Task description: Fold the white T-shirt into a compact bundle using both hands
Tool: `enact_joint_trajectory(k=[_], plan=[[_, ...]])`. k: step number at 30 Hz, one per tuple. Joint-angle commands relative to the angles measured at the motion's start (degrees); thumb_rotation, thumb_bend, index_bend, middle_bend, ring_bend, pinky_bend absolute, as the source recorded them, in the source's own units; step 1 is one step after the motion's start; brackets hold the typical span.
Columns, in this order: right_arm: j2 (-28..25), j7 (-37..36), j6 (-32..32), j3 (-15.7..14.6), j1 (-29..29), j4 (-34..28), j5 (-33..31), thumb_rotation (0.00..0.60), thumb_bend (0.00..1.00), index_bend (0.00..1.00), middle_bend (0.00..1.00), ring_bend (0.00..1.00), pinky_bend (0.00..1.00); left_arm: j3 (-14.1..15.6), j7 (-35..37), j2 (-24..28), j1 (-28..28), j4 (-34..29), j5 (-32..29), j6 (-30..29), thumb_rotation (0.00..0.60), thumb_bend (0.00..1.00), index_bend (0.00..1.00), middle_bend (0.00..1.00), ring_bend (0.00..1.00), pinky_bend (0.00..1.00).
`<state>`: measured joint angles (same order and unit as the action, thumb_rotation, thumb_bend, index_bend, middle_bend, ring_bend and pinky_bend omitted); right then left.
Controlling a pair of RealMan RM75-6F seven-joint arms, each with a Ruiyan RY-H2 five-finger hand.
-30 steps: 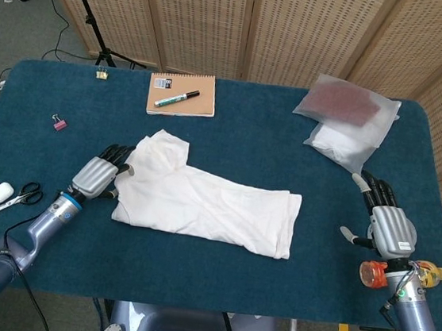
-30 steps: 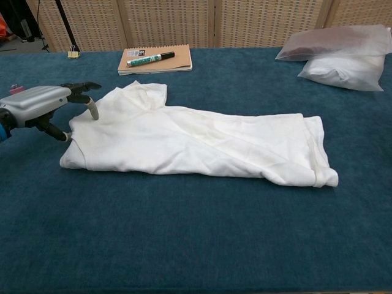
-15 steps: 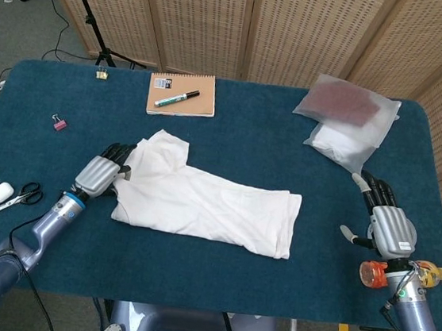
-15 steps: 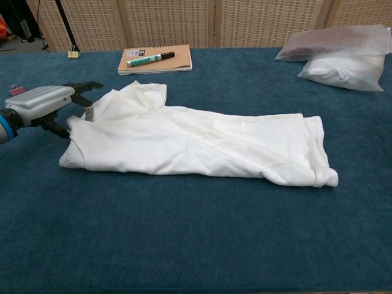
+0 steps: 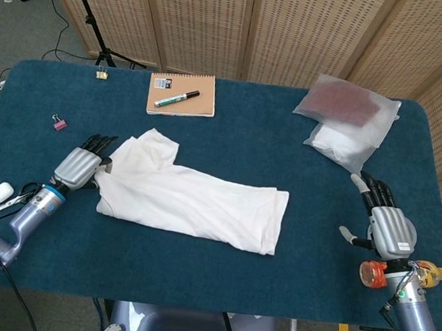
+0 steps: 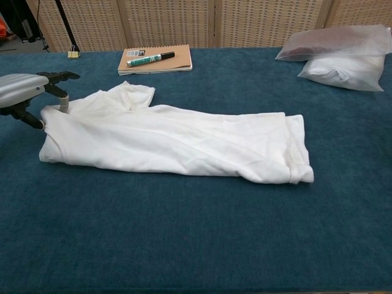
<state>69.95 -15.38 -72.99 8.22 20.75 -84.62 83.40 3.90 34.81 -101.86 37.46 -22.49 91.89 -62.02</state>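
White T-shirt [image 5: 193, 201], folded into a long band, is spread across the middle of the tabletop [image 5: 215, 285], nearer its left edge. Its left end is pinched by the left hand [image 5: 77, 170]. The right hand [image 5: 386, 224] is rested near the right edge, fingers released and spread, nothing held.

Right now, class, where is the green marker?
In the head view, the green marker lies on the brown notebook at the table's far left-centre edge, beyond the white T-shirt.
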Motion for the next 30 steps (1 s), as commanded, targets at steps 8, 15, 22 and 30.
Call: enact_joint_trajectory(k=[8,15,22,30], plan=[[0.19,0.44,0.15,-0.28,0.08,-0.26,0.29,0.6,0.26,0.04,0.0,0.0,0.01,-1.55,2.01,5.56,-4.06,0.04,-3.48,1.66,0.6,0.52,0.72,0.0,0.0,0.0],[0.42,1.29,0.21,-0.54,0.18,-0.61,0.59,0.6,0.26,0.04,0.0,0.0,0.01,-3.93,5.61,6.55,-6.47,6.14,-7.5,7.92,0.6,0.52,0.72,0.0,0.0,0.0],[0.36,1.1,0.38,-0.37,0.24,-0.67,0.24,0.6,0.26,0.04,0.0,0.0,0.01,-5.29,9.42,6.8,-6.62,7.43,-8.4,7.89,0.6,0.52,0.72,0.0,0.0,0.0],[0.12,0.79,0.3,-0.38,0.23,-1.02,0.38,0.6,0.26,0.04,0.0,0.0,0.01,-6.23,10.45,8.19,-6.07,0.69,-6.29,-6.5,0.6,0.53,0.73,0.0,0.0,0.0]])
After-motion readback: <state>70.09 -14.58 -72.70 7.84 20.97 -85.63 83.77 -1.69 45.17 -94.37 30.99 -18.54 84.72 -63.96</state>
